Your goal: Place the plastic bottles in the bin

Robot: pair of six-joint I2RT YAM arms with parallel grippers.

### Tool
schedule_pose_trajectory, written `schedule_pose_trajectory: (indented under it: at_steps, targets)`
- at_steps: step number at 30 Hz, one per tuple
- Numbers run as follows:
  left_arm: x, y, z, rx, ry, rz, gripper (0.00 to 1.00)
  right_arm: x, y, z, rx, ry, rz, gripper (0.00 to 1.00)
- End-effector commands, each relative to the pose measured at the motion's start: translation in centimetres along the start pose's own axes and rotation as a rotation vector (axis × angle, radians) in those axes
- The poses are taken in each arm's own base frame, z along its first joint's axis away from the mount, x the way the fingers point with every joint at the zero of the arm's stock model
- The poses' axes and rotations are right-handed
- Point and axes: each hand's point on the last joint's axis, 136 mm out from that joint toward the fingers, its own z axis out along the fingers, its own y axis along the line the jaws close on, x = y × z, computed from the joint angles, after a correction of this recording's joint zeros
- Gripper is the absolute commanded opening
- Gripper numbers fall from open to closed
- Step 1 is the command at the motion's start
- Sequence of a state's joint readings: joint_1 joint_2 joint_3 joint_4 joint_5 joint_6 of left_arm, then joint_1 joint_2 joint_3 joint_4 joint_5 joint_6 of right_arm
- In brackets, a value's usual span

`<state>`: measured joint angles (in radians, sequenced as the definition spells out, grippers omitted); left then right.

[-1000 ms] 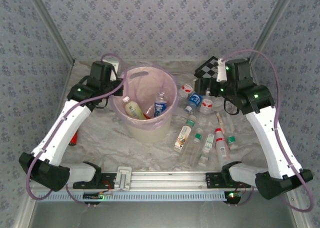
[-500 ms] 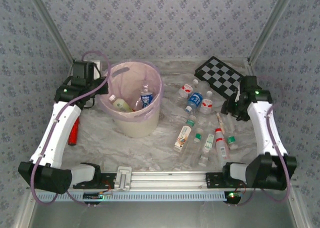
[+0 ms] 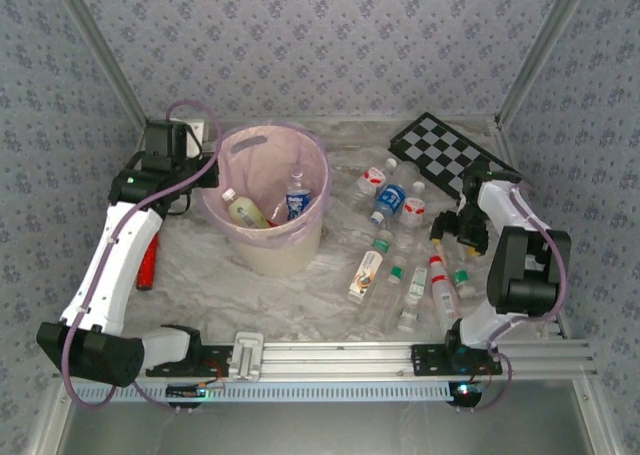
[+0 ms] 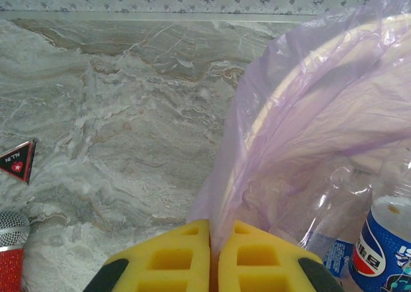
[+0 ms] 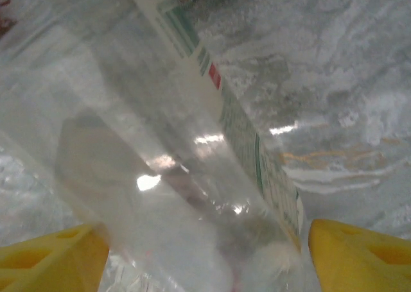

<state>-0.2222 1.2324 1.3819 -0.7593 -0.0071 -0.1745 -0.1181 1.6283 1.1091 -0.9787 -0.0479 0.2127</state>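
Left arm [image 3: 110,255] stretches forward, left gripper [image 4: 210,231] clamped tight on the bin [image 4: 289,144] liner. Right arm [image 3: 520,265] is folded up pretty sharply, right gripper [image 5: 205,240] pointing down, fingers [image 5: 359,250] spread wide.

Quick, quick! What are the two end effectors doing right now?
Left end effector: shut, pinching the bag.
Right end effector: open around a bottle, not gripping it.

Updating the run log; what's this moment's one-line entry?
left gripper shut on bag | right gripper open around bottle | bin holds some bottles
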Motion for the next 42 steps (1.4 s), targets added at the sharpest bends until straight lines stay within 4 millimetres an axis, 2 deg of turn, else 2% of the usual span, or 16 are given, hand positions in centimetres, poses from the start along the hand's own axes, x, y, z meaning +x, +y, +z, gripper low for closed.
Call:
schedule_pose_trajectory:
  at_steps: [1,3,7,14,17,21,26,27,31,34,36,38,40,42]
  targets:
    - [0.4,-1.3,0.3,0.084,0.011,-0.007,0.0,-0.8,-0.2,1.4,0.002,-0.001,-0.002,0.8]
    - [0.5,-1.6,0.4,0.102,0.012,-0.013,0.0,-1.2,-0.3,1.9,0.007,-0.01,-0.017,0.79]
    - [0.8,-1.6,0.6,0.105,0.011,-0.024,0.0,-1.4,-0.3,2.2,0.008,-0.013,-0.026,0.72]
    - [1.0,-1.5,0.3,0.108,0.007,-0.04,0.0,-1.9,0.0,1.3,-0.009,-0.04,-0.034,0.63]
    - [1.3,-1.9,0.4,0.132,0.019,-0.052,0.0,-1.9,0.1,0.3,-0.017,-0.054,-0.036,0.57]
    - [1.7,-2.2,0.4,0.142,0.038,-0.063,0.0,-2.3,0.5,-2.3,-0.039,-0.117,-0.042,0.47]
    - [2.3,-2.8,0.3,0.157,0.048,-0.059,0.0,-1.6,0.6,-4.8,-0.05,-0.143,-0.049,0.44]
    - [2.3,-3.1,0.2,0.165,0.048,-0.058,0.0,-2.1,0.8,-6.1,-0.06,-0.181,-0.051,0.45]
    - [2.3,-4.6,0.0,0.198,0.042,-0.041,0.0,-1.6,1.4,-8.7,-0.108,-0.231,-0.061,0.43]
    - [2.4,-5.7,-0.3,0.218,0.044,-0.022,0.0,-1.5,3.0,-12.1,-0.214,-0.309,-0.082,0.42]
    - [2.5,-6.4,-0.5,0.232,0.044,-0.012,0.0,-1.4,4.7,-15.7,-0.324,-0.392,-0.099,0.41]
    - [2.7,-7.1,-0.6,0.249,0.044,-0.003,0.0,-1.1,7.4,-20.2,-0.495,-0.493,-0.144,0.4]
    - [2.9,-7.9,-0.6,0.27,0.043,0.01,0.0,0.3,10.7,-25.2,-0.717,-0.558,-0.211,0.39]
    - [3.1,-8.4,-0.7,0.283,0.041,0.018,0.0,1.7,12.4,-29.2,-0.823,-0.613,-0.258,0.38]
